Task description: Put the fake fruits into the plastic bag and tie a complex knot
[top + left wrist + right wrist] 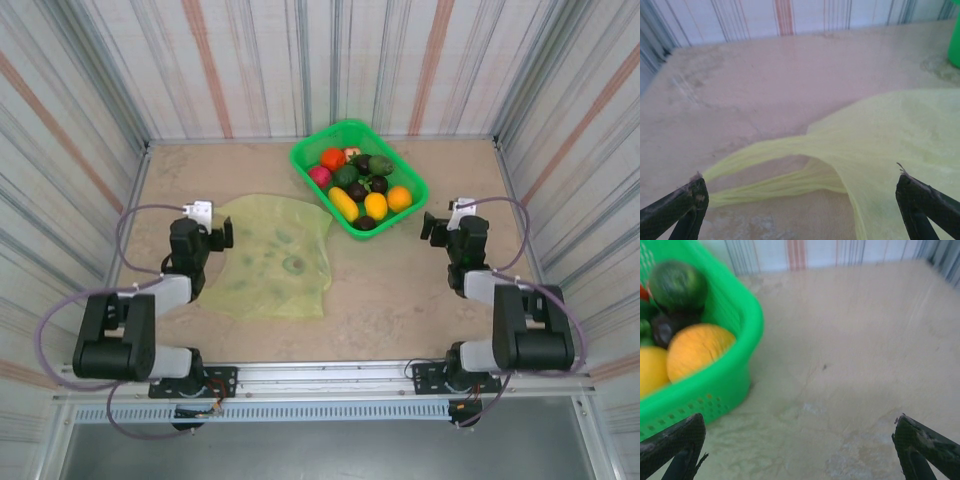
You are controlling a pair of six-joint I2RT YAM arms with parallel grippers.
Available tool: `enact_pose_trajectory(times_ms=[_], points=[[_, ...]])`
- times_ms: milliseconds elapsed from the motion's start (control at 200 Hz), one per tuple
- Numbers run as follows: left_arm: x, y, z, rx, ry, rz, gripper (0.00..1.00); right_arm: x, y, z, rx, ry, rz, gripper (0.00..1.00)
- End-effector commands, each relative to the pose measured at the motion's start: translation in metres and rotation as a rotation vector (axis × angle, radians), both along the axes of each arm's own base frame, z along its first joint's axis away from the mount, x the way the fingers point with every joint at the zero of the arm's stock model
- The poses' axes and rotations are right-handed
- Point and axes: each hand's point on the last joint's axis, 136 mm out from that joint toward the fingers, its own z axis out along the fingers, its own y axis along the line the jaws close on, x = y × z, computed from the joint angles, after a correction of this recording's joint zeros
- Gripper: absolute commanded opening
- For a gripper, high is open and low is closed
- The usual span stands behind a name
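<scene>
bag [275, 262] lies flat at centre-left of the top view. its handle loop [765, 167] lies on the table below and beyond the fingers of our left gripper [800, 207], jaws wide apart, and runs from lower left toward the middle. fruits [360, 185] are in the basket [715, 390] at upper middle, just up-left of our right gripper [799, 447], also wide and empty. we reckon right is nearer the fruits.
</scene>
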Motion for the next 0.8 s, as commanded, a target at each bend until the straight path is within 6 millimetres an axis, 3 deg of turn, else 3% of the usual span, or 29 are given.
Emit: enact_pose_trajectory(times_ms=[0,85,175,281,351,496,586,656,796], points=[[-0.003,0.012,0.04,0.042,-0.09,0.094,0.99,-0.013,-0.02,0.027,-0.008,-0.032,-0.153,0.99],[-0.008,-0.003,0.082,0.051,-0.188,0.047,0.99,-0.022,-0.013,0.056,0.036,-0.08,-0.149,0.99],[-0.019,-0.021,0.123,-0.01,-0.236,0.03,0.99,-0.035,0.011,0.093,0.078,-0.133,-0.095,0.99],[-0.049,-0.062,0.171,-0.141,-0.261,-0.087,0.99,-0.059,0.076,0.135,0.064,-0.205,0.139,0.99],[-0.076,-0.085,0.19,-0.265,-0.244,-0.171,0.99,-0.081,0.121,0.157,0.058,-0.214,0.306,0.99],[-0.12,-0.109,0.193,-0.38,-0.035,-0.238,0.99,-0.119,0.169,0.187,0.045,-0.121,0.394,0.99],[-0.147,-0.114,0.18,-0.358,0.139,-0.285,0.99,-0.139,0.175,0.199,0.039,-0.032,0.358,0.99],[-0.164,-0.108,0.166,-0.352,0.268,-0.276,0.99,-0.157,0.175,0.189,0.106,0.093,0.397,0.99],[-0.177,-0.087,0.142,-0.474,0.364,-0.141,0.99,-0.164,0.188,0.167,0.296,0.214,0.545,0.99]])
